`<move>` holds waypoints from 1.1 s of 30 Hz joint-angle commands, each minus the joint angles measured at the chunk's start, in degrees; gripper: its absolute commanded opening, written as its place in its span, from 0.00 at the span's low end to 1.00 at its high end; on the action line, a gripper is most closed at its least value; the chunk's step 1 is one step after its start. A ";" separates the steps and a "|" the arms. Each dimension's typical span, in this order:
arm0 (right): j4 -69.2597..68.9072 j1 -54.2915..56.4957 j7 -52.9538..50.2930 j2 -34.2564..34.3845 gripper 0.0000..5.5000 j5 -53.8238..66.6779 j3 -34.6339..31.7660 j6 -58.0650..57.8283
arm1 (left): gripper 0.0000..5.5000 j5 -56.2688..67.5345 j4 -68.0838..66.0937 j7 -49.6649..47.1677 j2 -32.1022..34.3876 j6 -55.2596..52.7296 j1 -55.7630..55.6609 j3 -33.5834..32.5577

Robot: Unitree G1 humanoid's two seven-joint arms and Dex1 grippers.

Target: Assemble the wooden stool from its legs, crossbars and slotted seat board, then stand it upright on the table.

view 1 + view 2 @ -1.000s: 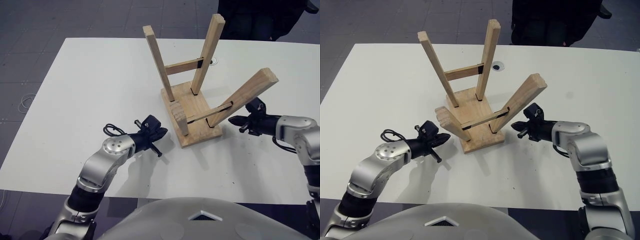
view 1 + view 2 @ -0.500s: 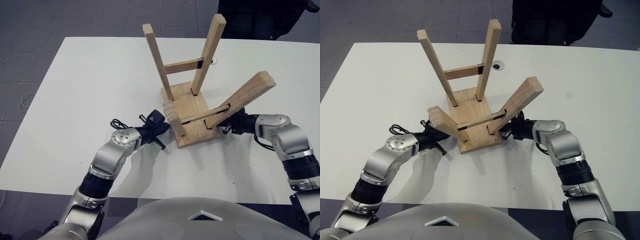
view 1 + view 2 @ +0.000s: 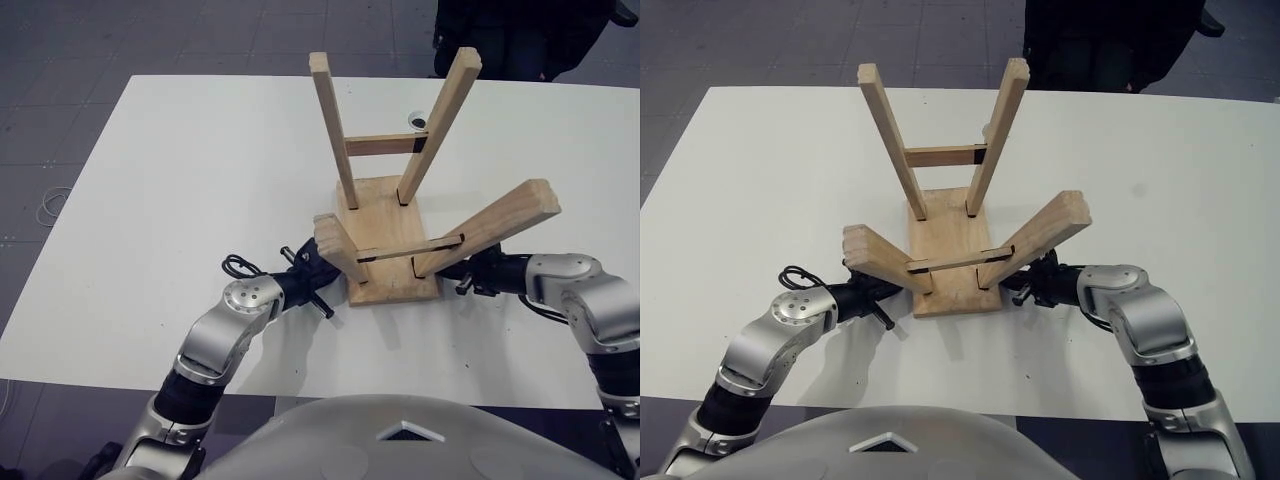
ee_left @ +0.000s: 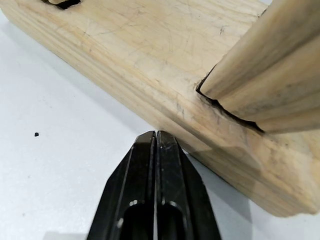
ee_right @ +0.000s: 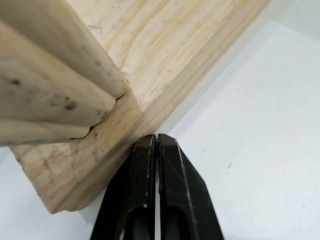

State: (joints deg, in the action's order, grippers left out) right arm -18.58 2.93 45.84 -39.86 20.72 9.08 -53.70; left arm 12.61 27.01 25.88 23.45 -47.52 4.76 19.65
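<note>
Seen from the head, the left claw (image 3: 322,284) tip is hidden under the near-left leg (image 3: 338,248). The right claw (image 3: 458,274) tip is behind the near-right leg (image 3: 490,225). The table (image 3: 180,180) is cut off at its far-right corner.

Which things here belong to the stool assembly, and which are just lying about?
Job in hand: seat board, four legs, two crossbars, white table, left claw and right claw, both shut beside the board's near corners.
Just there: cable hole in the tabletop.
</note>
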 commanded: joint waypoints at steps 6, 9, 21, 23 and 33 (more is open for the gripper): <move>-5.40 0.26 0.40 0.29 0.02 4.07 -2.00 -3.43 | 0.02 2.92 11.92 0.61 0.74 -5.29 4.08 2.00; -5.23 -0.20 0.49 -0.61 0.02 3.97 -2.51 -3.29 | 0.02 2.98 12.41 0.23 0.38 -6.16 3.30 1.81; -6.03 -2.68 6.58 -10.74 0.02 6.66 -8.43 -2.71 | 0.02 3.90 2.97 5.78 10.55 0.23 1.04 -13.29; -7.25 -3.74 8.68 -12.96 0.02 7.82 -8.83 -2.64 | 0.02 3.34 -1.49 6.30 9.92 3.42 -2.34 -13.47; -10.33 -6.91 15.31 -19.27 0.02 11.81 -9.99 -1.38 | 0.02 -4.13 -32.49 10.24 5.73 24.70 -19.35 -9.34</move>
State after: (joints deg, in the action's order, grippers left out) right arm -27.57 -2.28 59.88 -57.15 31.82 -0.84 -55.49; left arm 10.38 0.10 35.28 30.01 -26.61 -10.87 9.32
